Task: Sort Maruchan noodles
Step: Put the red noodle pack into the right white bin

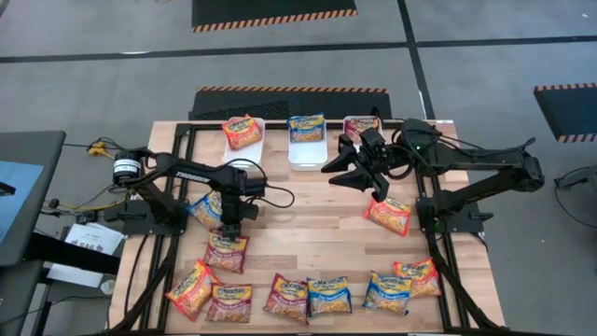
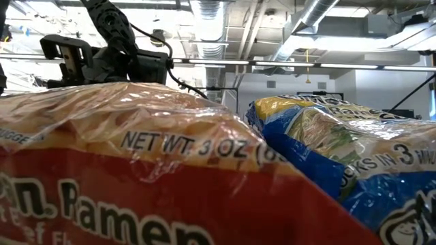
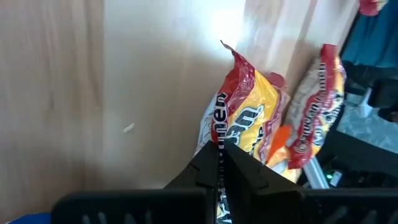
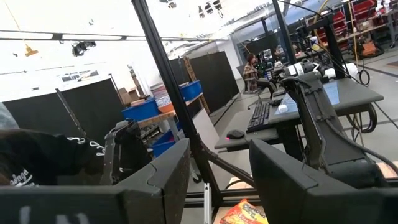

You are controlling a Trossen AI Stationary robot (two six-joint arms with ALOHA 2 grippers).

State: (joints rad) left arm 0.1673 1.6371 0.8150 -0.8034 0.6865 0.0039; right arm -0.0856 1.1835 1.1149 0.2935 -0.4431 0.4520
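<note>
**High view: left arm pinches a dark red packet**

The left gripper (image 1: 229,227) is clamped on the edge of a dark red noodle packet (image 1: 227,252) lying directly below it, long axis toward the table's front. The right gripper (image 1: 359,168) hangs open near the white bins (image 1: 307,154).

Grey concrete floor (image 1: 103,65) crossed by dark taped lines. Black floor mats edged in orange-and-black hazard striping: one (image 1: 272,13) beyond the table, another (image 1: 567,110) off to the right. Light wooden tabletop (image 1: 308,229) with a black frame. Dark desk (image 1: 23,187) at the left edge. Open industrial ceiling with silver ducting (image 2: 214,27) and white pipes (image 2: 320,10). Black partition panels (image 4: 214,78) on stands. Grey desk (image 4: 298,109) bearing keyboard (image 4: 260,117) and mouse (image 4: 235,134). Blue bins (image 4: 165,102) on shelving. Person (image 4: 250,65) seated far back. Bright overhead light.
</note>
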